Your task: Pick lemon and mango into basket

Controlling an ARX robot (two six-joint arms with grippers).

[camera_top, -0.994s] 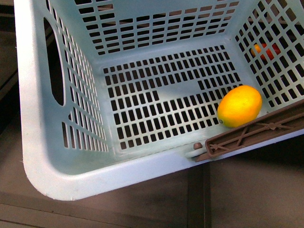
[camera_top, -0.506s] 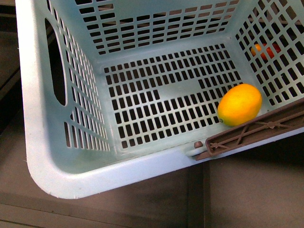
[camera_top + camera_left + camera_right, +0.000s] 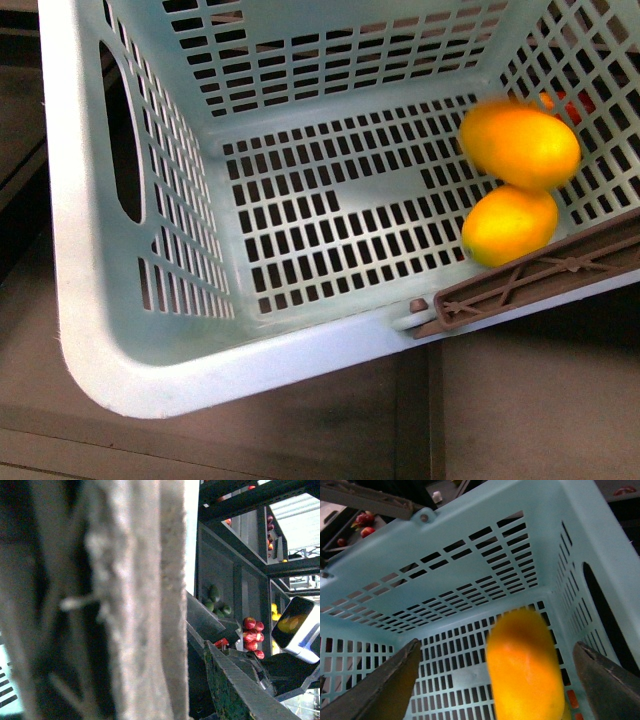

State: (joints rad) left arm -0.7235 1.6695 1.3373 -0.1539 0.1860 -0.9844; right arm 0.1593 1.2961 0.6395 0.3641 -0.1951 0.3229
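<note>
Front view: mango (image 3: 520, 146) newly blurred above lemon (image 3: 509, 225) in basket (image 3: 90, 290); right fingers (image 3: 380, 690) apart.

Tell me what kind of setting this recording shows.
Probably a shop-style fruit display: a teal shopping basket holding the lemon and the mango, plus dark shelving stocked with red fruit and green fruit.

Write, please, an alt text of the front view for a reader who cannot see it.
A blurred mango is just above a lemon at the right side of a light teal slotted basket. The basket's brown handle lies along the near rim; no tool is visible.
</note>
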